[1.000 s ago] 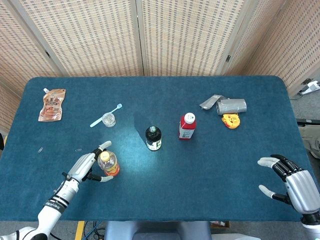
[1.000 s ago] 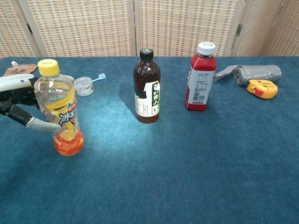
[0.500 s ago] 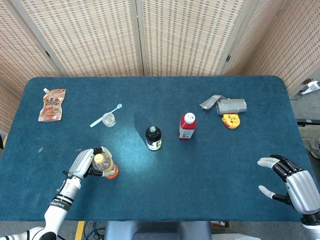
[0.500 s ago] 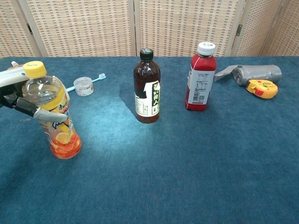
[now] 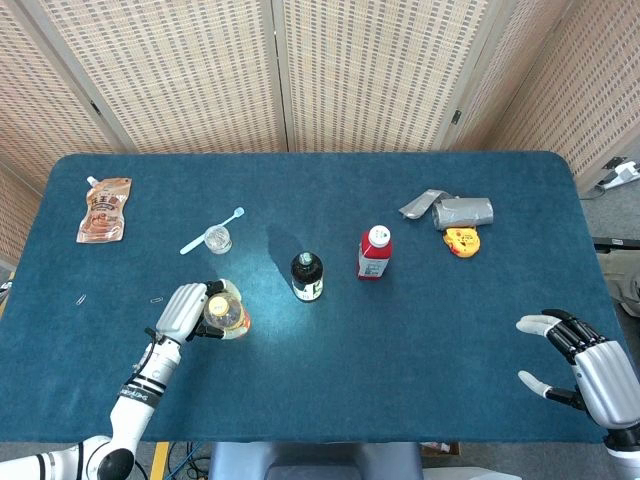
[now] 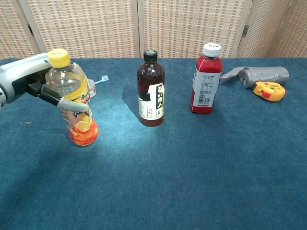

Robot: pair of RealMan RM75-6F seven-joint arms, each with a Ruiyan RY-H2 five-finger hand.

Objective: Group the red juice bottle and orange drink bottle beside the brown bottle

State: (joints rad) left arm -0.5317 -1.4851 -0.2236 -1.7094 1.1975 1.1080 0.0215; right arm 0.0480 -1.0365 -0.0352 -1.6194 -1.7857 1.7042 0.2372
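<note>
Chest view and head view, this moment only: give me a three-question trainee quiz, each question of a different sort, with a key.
1. True or false: the left hand holds the orange drink bottle, fingers wrapped around it.
2. Multiple choice: which bottle stands between the other two in the chest view? A) the red juice bottle B) the brown bottle C) the orange drink bottle
3. Fill in: the right hand holds ____.

Key: 1 true. 2 B. 3 nothing; its fingers are spread, near the table's right edge.
</note>
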